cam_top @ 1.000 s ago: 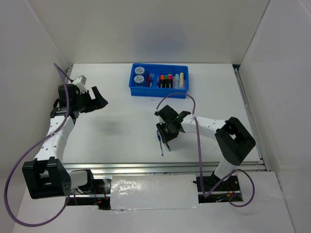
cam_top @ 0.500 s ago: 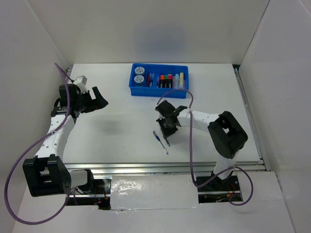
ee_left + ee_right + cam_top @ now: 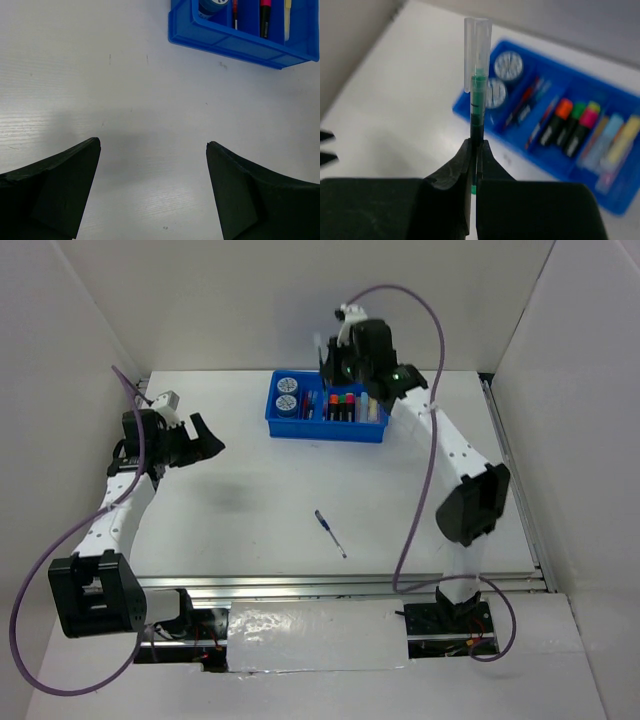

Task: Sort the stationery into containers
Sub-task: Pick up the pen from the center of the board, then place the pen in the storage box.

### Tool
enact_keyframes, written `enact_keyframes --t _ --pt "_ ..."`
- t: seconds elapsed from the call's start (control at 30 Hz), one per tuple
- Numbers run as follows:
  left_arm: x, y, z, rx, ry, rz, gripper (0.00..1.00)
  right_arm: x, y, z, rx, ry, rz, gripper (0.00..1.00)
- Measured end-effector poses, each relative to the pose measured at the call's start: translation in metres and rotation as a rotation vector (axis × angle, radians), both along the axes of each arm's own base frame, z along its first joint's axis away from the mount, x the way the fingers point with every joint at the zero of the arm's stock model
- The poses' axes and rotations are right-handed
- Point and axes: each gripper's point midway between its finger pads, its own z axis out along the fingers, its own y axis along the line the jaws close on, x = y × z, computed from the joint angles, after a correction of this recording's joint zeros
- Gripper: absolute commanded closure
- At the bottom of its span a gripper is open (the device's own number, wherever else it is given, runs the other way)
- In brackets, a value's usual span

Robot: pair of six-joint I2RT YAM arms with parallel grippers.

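Top view first: the right gripper [image 3: 332, 360] is way up in the air over the back side of the blue tray [image 3: 328, 430]. From up here I can't tell what it's got or how its fingers are set, it's too small. The tray looks pretty full: two round discs [image 3: 287, 392] at the left end, then pens and markers in rows. One blue pen [image 3: 330, 533] lies alone on the table [image 3: 250, 520], well apart from the tray. The left gripper [image 3: 205, 437] hangs off to the left side, nowhere near anything.

Left wrist view: the fingers [image 3: 55, 185] are spread wide with only bare table between them. A corner of the tray peeks in at the top right.

Right wrist view: here's the answer. The fingers are pinched tight on a green pen [image 3: 477, 90] with a clear cap, standing straight up, gripped a bit below its middle. The tray sits below and beyond it, with the thin red and blue pens [image 3: 522, 105] in the slots next to the discs.

What worries me:
- It's only pinched near its middle, so a quick swing could make it pivot or slip.
- If it lets go from that height, the pen could bounce out or land in with the markers [image 3: 565, 120] instead of the pen slot.
- I'd get lower and lay it flatter first.
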Motion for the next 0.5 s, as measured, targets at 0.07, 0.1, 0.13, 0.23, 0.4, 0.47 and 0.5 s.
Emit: enact_keyframes --t 0.07,0.1,0.13,0.23,0.4,0.47,0.5 --pt "0.003 0.000 -0.001 -0.004 -0.001 0.003 0.01 0.045 0.013 0.035 0.080 -0.102 -0.016 1.00" --pt "0.004 0.000 -0.001 -0.010 -0.003 0.007 0.01 0.062 0.017 0.041 0.109 -0.132 -0.021 1.00" --pt "0.006 0.000 -0.001 -0.017 -0.005 0.011 0.01 0.081 0.021 0.039 0.131 -0.146 -0.032 1.00" --pt "0.010 0.000 -0.001 -0.021 -0.012 0.014 0.01 0.120 0.026 -0.005 0.141 -0.120 -0.068 1.00" --pt "0.013 0.001 -0.006 -0.022 -0.003 0.016 0.01 0.141 0.032 -0.123 0.085 0.046 -0.104 1.00" --pt "0.014 0.001 -0.006 -0.025 -0.006 0.019 0.01 0.142 0.034 -0.152 0.073 0.091 -0.113 1.00" --pt "0.015 0.001 -0.005 -0.027 -0.011 0.020 0.01 0.142 0.035 -0.163 0.071 0.110 -0.115 1.00"
